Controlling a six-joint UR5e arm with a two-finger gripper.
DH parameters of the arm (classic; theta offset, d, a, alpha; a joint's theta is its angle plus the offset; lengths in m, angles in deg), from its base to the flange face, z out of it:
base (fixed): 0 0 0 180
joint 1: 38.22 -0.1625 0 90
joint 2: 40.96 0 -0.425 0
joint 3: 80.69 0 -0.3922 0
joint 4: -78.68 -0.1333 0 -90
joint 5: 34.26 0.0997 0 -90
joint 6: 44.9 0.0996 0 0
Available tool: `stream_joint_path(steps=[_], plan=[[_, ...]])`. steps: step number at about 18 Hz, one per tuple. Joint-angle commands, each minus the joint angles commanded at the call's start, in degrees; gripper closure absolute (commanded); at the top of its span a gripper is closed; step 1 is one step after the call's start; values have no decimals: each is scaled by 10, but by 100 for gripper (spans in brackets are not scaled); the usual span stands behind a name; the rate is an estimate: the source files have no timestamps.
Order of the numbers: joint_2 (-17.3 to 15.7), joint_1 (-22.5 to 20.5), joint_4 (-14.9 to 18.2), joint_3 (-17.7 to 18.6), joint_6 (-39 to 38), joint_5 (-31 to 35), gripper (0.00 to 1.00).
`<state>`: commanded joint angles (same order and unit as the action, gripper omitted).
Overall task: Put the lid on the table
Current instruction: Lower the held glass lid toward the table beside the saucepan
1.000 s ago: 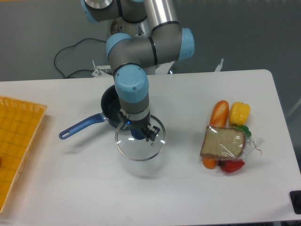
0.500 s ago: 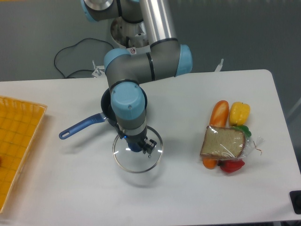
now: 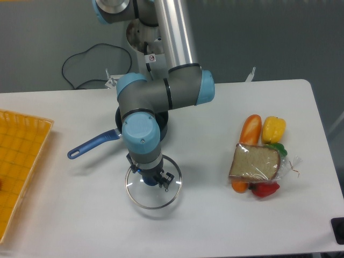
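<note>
Clear glass lid [image 3: 153, 188], metal rim, blue knob | end effector [image 3: 151, 178] clamped on knob | above white table [image 3: 215, 215]

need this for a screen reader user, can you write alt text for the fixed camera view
A robot arm's gripper holds a round glass lid by its blue knob, low over a white table. Just behind sits a dark blue saucepan, its handle pointing left. A yellow-orange tray lies at the left edge, and plastic vegetables with a bagged bread slice lie at right.

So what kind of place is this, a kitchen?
More likely a robot test lab than a kitchen: an industrial arm's gripper holds a glass lid over a bare white table, with plastic-looking toy food nearby.
</note>
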<state>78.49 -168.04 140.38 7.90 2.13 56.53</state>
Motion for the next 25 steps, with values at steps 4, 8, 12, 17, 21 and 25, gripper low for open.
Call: stream_joint_path(steps=[4,8,12,17,21,25], plan=[[8,1,-16,0,-1,-1,55],[15,6,-21,-4,-1,-1,55],[24,6,-34,-5,-2,-1,55],[29,7,-37,-5,-4,-1,55],[31,7,-37,-5,-4,-4,55],[32,7,-37,-5,-11,-4,55]])
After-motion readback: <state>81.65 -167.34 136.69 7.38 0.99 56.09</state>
